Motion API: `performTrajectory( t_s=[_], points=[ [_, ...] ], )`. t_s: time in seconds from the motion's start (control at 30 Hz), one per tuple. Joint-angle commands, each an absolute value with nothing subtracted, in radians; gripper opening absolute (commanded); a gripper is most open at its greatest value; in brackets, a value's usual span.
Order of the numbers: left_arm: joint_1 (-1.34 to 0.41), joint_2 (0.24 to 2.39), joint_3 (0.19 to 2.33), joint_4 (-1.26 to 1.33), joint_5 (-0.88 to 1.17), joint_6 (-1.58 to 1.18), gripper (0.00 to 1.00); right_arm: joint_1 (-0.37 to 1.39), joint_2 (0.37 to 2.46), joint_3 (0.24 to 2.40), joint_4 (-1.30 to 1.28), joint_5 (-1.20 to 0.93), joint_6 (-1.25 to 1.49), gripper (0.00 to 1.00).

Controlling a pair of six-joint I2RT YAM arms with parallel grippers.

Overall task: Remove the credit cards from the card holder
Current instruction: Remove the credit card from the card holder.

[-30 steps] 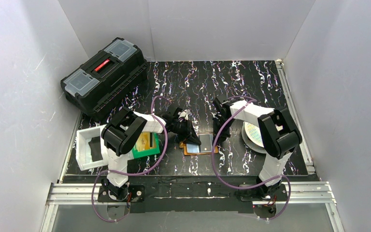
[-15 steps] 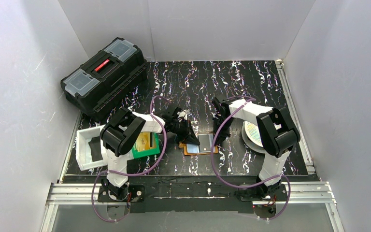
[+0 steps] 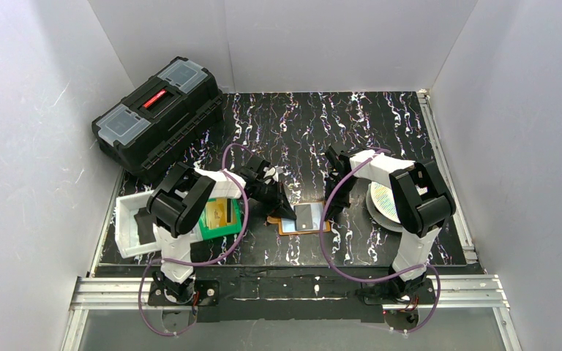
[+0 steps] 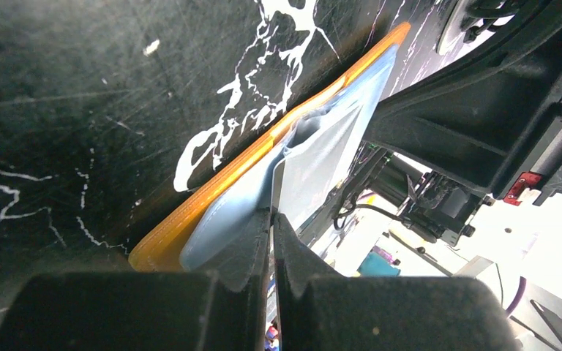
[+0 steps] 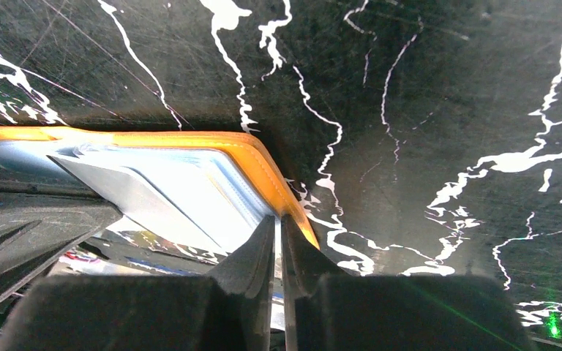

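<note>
Black marbled table (image 3: pixel 380 124), with a toolbox (image 3: pixel 157 117) sitting in its far left corner. Both arms fold in toward the middle, elbows high, wrists tipped steeply down, facing each other across the card holder (image 5: pixel 260 162). It lies open by the middle of the table's near edge. Left gripper (image 4: pixel 271 219): jaws pinched tight on a silvery credit card, holding it raised off the orange cover. Right gripper (image 5: pixel 278 223): jaws nipped together on the holder's right edge, low against the table.
</note>
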State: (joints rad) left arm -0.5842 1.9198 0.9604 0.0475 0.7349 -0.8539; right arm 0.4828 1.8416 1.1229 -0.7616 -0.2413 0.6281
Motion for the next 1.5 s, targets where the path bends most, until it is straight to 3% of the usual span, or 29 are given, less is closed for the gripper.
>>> performTrajectory(
  t_s=[0.0,0.67,1.23,1.47],
  points=[
    [-0.557,1.866,0.953,-0.064,0.697,-0.806,0.00,0.486,1.943,1.046,-0.682,-0.058,0.604,0.14],
    [-0.519,1.823,1.008,-0.217,0.629,-0.720,0.00,0.474,1.945,1.039,-0.666,-0.074,0.592,0.13],
    [-0.503,1.678,1.061,-0.385,0.579,-0.654,0.00,0.474,1.822,1.121,-0.703,-0.131,0.600,0.14],
    [-0.495,1.625,1.084,-0.419,0.582,-0.642,0.00,0.474,1.730,1.192,-0.736,-0.174,0.612,0.27]
  ],
)
